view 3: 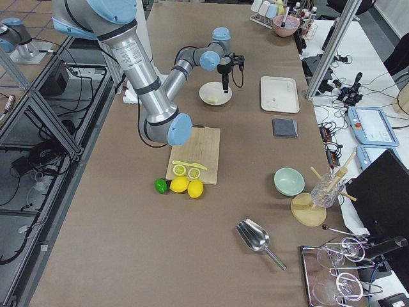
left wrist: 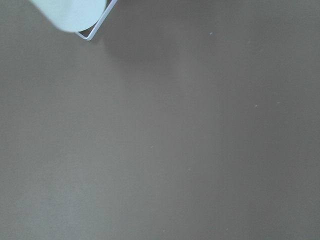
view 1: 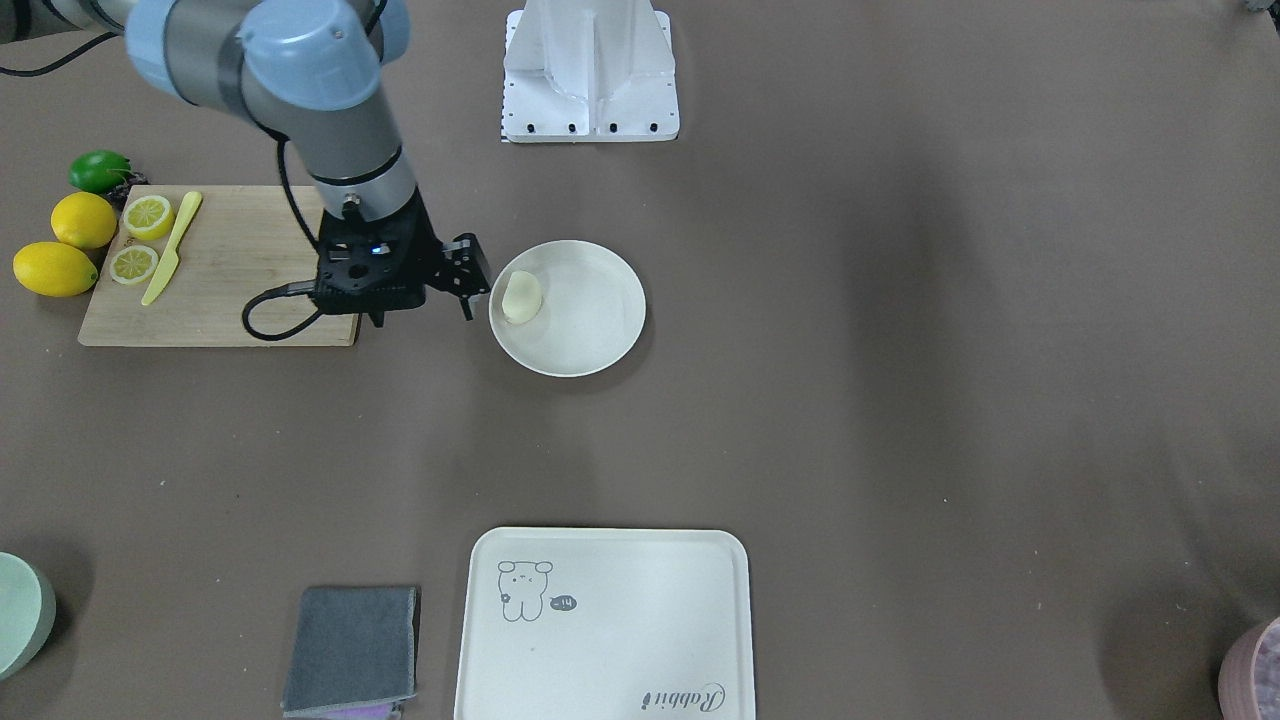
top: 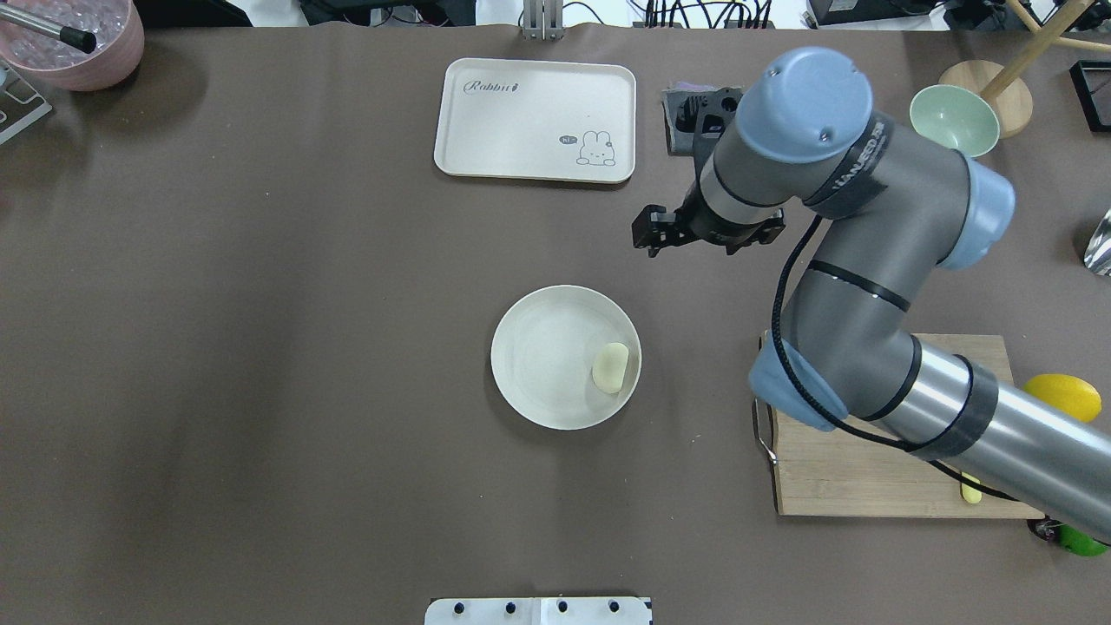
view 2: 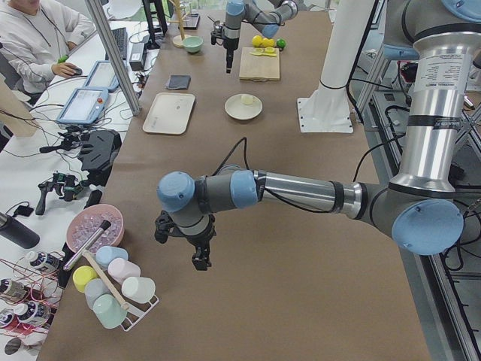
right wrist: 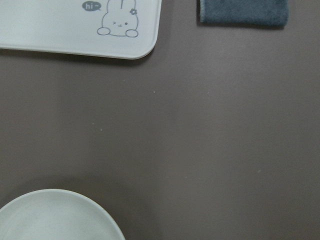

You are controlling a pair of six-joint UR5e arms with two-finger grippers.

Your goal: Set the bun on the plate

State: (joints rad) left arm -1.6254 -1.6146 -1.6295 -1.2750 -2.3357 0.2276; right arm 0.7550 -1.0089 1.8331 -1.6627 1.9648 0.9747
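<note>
- Right arm (top: pixel 868 260): the right jaws hang above the desk (top: pixel 260 347) near the plate, off to its side and not over the bun. They look parted and hold nothing. I judge that only the retreat is left. It is best done by rising straight up before swinging home, so that nothing clips the rim.
- Plate (view 1: pixel 590 330): leave it where it stands; it needs no nudge.
- Bun (view 1: pixel 521 297): it lies inside the plate, close to the rim on the right arm's side. It is fully in, so gripping it again would risk more than it gains.
- Two arms: the left arm (view 2: pixel 301 192) is high over the desk's far end, and I cannot tell how the left jaws stand.
- One tray (view 1: pixel 620 620), one cutting board (view 1: pixel 250 290), one plate and one grey cloth (view 1: pixel 350 645).
- Two whole lemons (view 1: pixel 84 220), two lemon halves (view 1: pixel 148 216), one lime (view 1: pixel 100 171), one yellow knife (view 1: pixel 172 250) and one bun.
</note>
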